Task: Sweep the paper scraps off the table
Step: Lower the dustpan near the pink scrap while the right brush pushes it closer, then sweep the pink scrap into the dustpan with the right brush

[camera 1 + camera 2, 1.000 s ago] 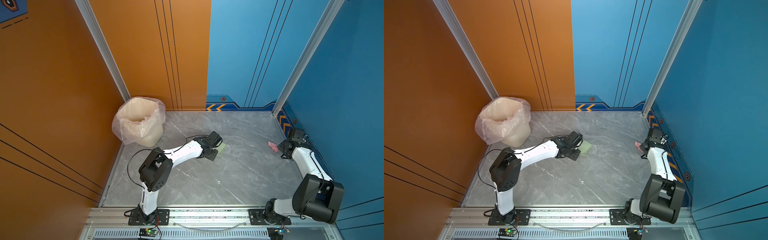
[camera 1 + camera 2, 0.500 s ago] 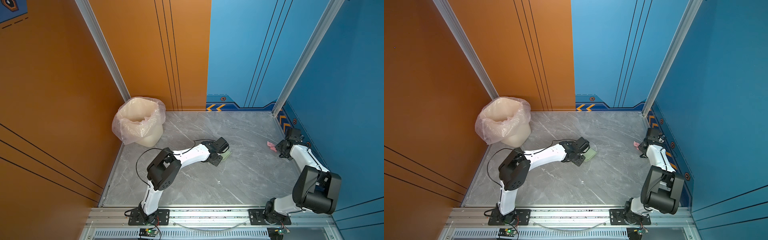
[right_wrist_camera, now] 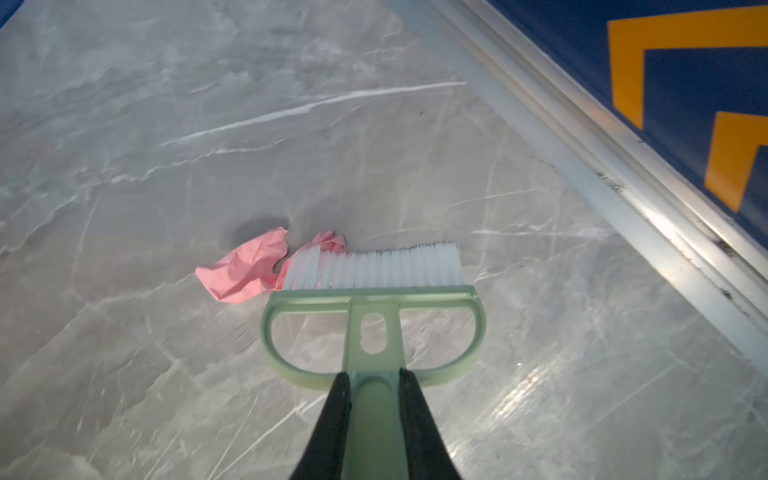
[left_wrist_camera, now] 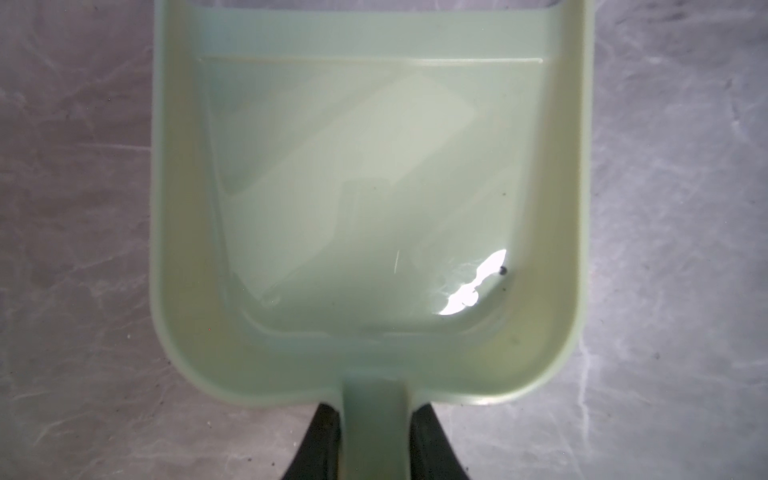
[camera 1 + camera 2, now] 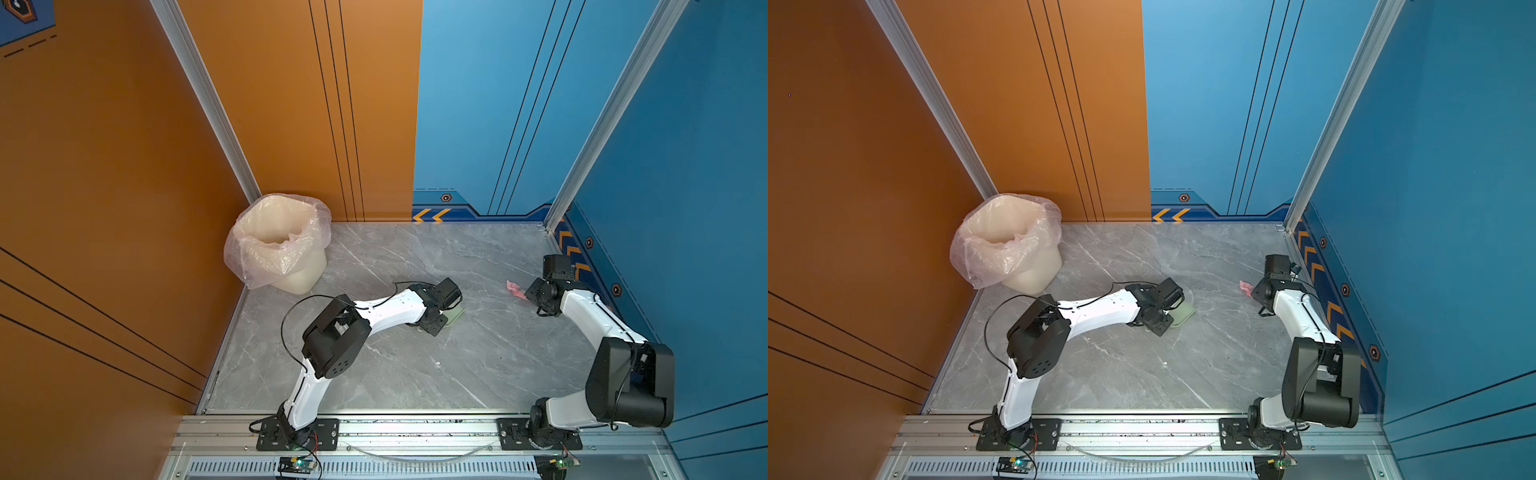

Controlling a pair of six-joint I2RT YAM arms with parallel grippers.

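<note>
Only one piece I can spot: a crumpled pink paper scrap (image 3: 245, 266) near the right side of the tabletop (image 5: 478, 353), close to the metal rim (image 3: 582, 183) under the blue wall. The right pincer (image 3: 374, 380) is clamped tight on the handle of the little green brush (image 3: 374, 295), and the white bristles touch the scrap at just one end. That's my worry. Caught off-centre like that, the wad could roll around the end of the bristles on a stroke instead of travelling with them, or flip toward the rim and wedge there.

Other problem – the left pincer (image 4: 374, 409) is clamped on the handle of the dustpan (image 4: 365, 187), which is empty, low over mid-tabletop and well apart from the scrap. That's a long push across smooth marble for something so light. It could skitter past the pan, or slip under the lip if it isn't flush – can't tell if it is. The lined bin (image 5: 301, 276) sits in the far left corner.
</note>
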